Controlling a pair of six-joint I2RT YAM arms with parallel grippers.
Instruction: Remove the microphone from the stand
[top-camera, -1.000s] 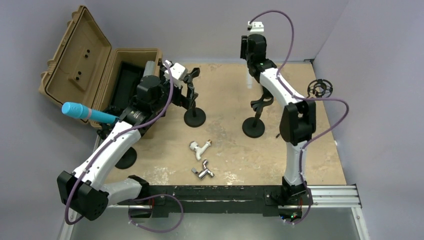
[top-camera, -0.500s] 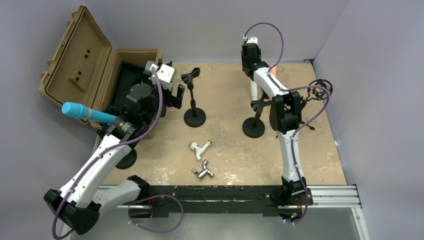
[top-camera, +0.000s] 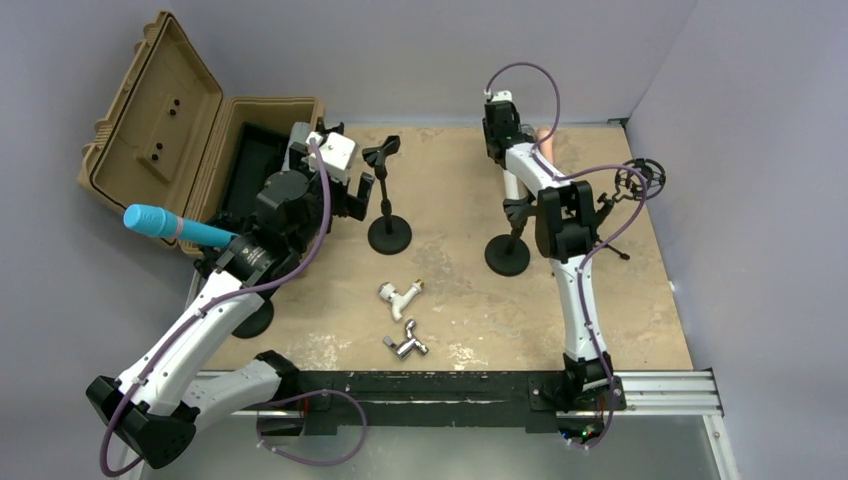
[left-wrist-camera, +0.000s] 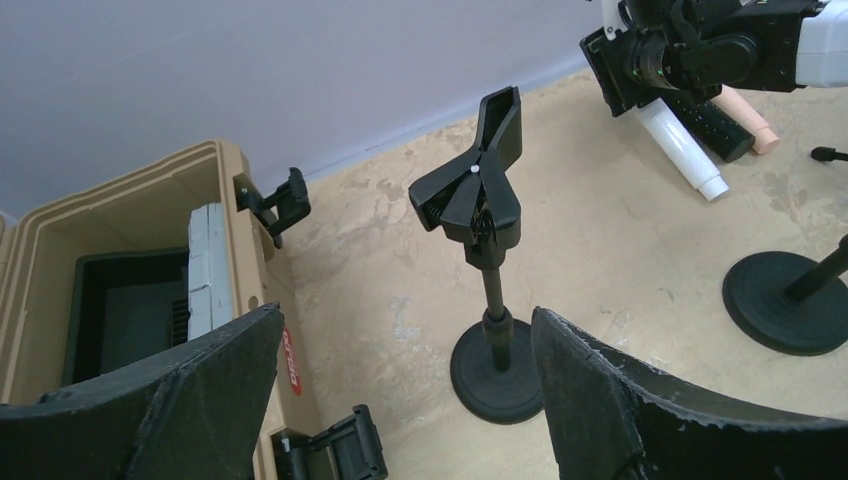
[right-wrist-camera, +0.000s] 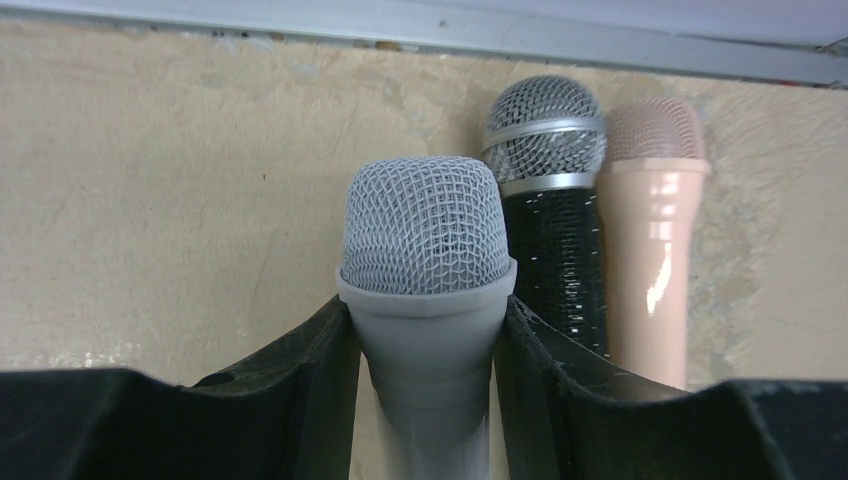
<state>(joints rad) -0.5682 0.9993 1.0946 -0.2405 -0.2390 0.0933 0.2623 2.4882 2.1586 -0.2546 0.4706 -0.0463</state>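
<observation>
Top external view, nearest the arms' bases: a white pipe fitting (top-camera: 399, 297) and a shiny metal fitting (top-camera: 406, 343) lie close together on the tan table (top-camera: 640, 300). Just beyond them stand two black stands with round bases, the middle stand (top-camera: 388, 228) and the right stand (top-camera: 507, 252), both upright with bare clips on top. Over on the left a blue microphone (top-camera: 175, 227) juts up and out past the table edge. Its lower end is hidden behind the left arm, and a round black base (top-camera: 252, 318) sits beneath that arm. The left gripper (left-wrist-camera: 405, 325) hangs above the table between the middle stand and the open tan case (top-camera: 150, 110). Its fingers (left-wrist-camera: 215, 380) are spread wide with nothing between them, and its own camera looks down on the middle stand's forked clip. A black ring-shaped mount (top-camera: 638, 177) sits near the right edge. Farthest off, by the back wall, the right gripper (right-wrist-camera: 425, 312) pinches a white microphone (right-wrist-camera: 428, 230) around the neck just under its mesh head. That microphone is clear of every stand, low over the tabletop, though I can't tell whether it touches. Just beside it a black microphone (right-wrist-camera: 553, 200) and a pink microphone (right-wrist-camera: 650, 220) lie flat, side by side and touching, heads toward the wall.
</observation>
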